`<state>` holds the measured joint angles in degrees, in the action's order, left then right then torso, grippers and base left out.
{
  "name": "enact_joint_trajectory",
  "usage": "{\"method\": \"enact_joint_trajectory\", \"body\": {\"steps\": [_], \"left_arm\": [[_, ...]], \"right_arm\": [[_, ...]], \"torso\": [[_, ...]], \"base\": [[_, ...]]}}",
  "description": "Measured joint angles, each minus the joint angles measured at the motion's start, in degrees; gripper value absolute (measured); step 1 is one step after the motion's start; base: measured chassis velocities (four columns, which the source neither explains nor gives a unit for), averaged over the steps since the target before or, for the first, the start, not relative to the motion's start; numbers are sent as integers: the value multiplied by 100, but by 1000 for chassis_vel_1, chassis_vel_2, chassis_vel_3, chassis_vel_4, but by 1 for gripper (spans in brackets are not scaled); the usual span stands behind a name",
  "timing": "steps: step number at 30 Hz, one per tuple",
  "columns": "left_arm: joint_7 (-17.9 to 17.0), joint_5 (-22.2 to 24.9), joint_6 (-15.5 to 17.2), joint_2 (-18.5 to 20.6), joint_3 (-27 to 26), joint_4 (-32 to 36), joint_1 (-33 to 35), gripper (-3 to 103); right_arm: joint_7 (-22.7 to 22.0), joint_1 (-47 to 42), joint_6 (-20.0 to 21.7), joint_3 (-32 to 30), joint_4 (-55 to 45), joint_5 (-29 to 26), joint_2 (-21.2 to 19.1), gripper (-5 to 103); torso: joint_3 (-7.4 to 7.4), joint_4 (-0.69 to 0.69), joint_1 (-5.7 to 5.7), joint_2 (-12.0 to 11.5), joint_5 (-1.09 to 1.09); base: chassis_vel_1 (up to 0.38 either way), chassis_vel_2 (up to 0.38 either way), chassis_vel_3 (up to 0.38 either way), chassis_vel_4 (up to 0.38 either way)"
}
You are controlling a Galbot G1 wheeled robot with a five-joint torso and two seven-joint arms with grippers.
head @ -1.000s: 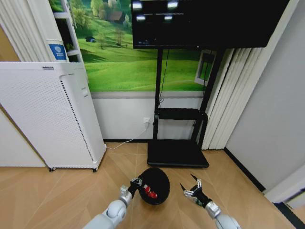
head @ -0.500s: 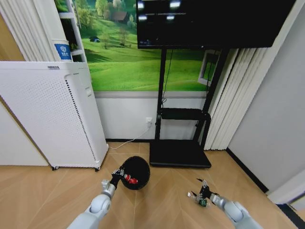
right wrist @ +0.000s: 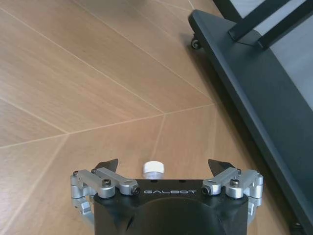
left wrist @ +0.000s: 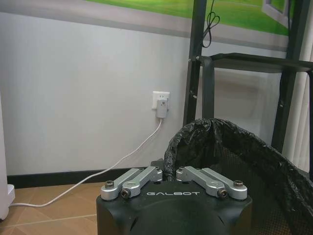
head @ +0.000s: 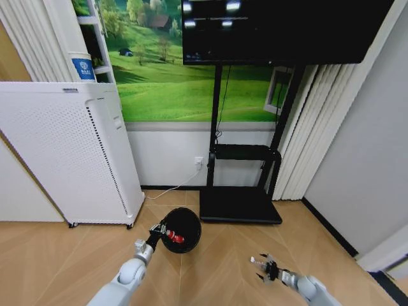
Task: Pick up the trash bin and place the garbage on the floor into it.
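Note:
The trash bin (head: 185, 224), a small black mesh basket with a black liner, hangs tilted just above the wooden floor in front of the stand. My left gripper (head: 159, 229) is shut on its near rim; the left wrist view shows the gripper (left wrist: 168, 172) clamped on the bin's (left wrist: 234, 156) liner edge. Red garbage (head: 173, 238) lies inside it. My right gripper (head: 269, 270) is low at the floor, to the right. In the right wrist view that gripper (right wrist: 163, 166) stands open around a slim piece with a white cap (right wrist: 153, 169), the rest of it hidden behind the gripper body.
A tall white perforated appliance (head: 70, 153) stands at the left on castors. The black TV stand's flat base (head: 239, 207) lies just beyond the bin and close beside my right gripper (right wrist: 254, 88). A white cord (head: 169, 189) runs to a wall socket (left wrist: 161, 103).
The left arm has carried the bin leftward and farther out. My right gripper has dropped from a raised pose down to the floor, open around the capped piece.

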<state>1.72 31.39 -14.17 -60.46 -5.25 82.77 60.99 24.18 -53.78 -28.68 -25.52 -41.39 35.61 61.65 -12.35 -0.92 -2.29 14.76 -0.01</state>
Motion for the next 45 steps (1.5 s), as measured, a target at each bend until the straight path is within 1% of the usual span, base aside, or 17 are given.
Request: {"method": "enact_joint_trajectory", "body": {"steps": [12, 15, 17, 20, 21, 22, 23, 25, 29, 30, 32, 36, 37, 39, 41, 44, 45], "left_arm": [[45, 20, -11, 81, -422, 324, 413, 6], [74, 20, -17, 98, -573, 410, 585, 6], [97, 21, -24, 104, -723, 488, 726, 6], [103, 29, -27, 103, -832, 527, 793, 6], [104, 39, -30, 93, -926, 556, 848, 6], [107, 46, -30, 85, -967, 567, 872, 6], [112, 59, -37, 67, -1056, 594, 926, 6], [117, 64, -42, 57, -1088, 607, 951, 6], [155, 71, -61, 9, -1218, 675, 1096, 6], [155, 71, -61, 9, -1218, 675, 1096, 6], [191, 75, -78, -26, -1319, 720, 1220, 6], [226, 75, -102, -57, -1400, 722, 1306, 6], [246, 75, -114, -69, -1434, 722, 1345, 6], [260, 74, -122, -75, -1468, 722, 1392, 6], [263, 75, -122, -75, -1473, 722, 1398, 6], [277, 76, -127, -75, -1482, 670, 1377, 6], [277, 76, -127, -75, -1482, 670, 1377, 6]], "right_arm": [[-393, 829, 145, 174, 1097, 815, 429, 100], [-617, 955, 430, 353, 1237, 810, 467, 102], [-674, 1090, 614, 481, 1318, 900, 533, 95], [-675, 1123, 688, 546, 1321, 997, 557, 90], [-675, 1130, 765, 593, 1329, 1107, 591, 79], [-676, 1131, 798, 616, 1333, 1148, 607, 79], [-678, 1116, 906, 688, 1341, 1191, 616, 68], [-680, 1101, 956, 725, 1341, 1197, 616, 68], [-680, 1040, 1182, 826, 1355, 1260, 596, 54], [-680, 1040, 1182, 826, 1355, 1260, 596, 54], [-691, 1014, 1296, 853, 1382, 1329, 561, 37], [-735, 995, 1355, 853, 1413, 1361, 536, 32], [-752, 982, 1380, 851, 1423, 1371, 532, 21], [-796, 971, 1396, 835, 1437, 1373, 543, 11], [-809, 969, 1396, 826, 1437, 1370, 554, 11], [-844, 920, 1210, 749, 1300, 1223, 529, -2], [-844, 920, 1210, 749, 1300, 1223, 529, -2]], "torso": [[0, 0, 0, 0, 0], [0, 2, 0, 0, 1], [0, 1, 0, 0, 0], [0, 2, 0, 0, 0], [0, 1, 0, 0, 0], [0, 1, 0, 0, 2], [1, 1, 0, 0, 1], [1, 1, 0, 0, -1], [0, 0, 0, 0, 1], [0, 0, 0, 0, 1], [0, 0, 0, 0, 1], [1, 0, 0, 0, 0], [1, 0, 0, 0, 1], [1, 0, 0, 0, 1], [1, 0, 0, 0, 1], [1, 1, 0, 0, 3], [1, 1, 0, 0, 3]], "base": [[0, 0, 0, 0], [0, 0, 0, 0], [0, 0, 0, 0], [0, 0, 0, 0], [0, 0, 0, 0], [0, 0, 0, 0], [0, 0, 0, 0], [0, 0, 0, 0], [0, 0, 0, 0], [0, 0, 0, 0], [0, 0, 0, 0], [0, 0, 0, 0], [0, 0, 0, 0], [0, 0, 0, 0], [0, 0, 0, 0], [0, 0, 0, 0], [0, 0, 0, 0]]}}
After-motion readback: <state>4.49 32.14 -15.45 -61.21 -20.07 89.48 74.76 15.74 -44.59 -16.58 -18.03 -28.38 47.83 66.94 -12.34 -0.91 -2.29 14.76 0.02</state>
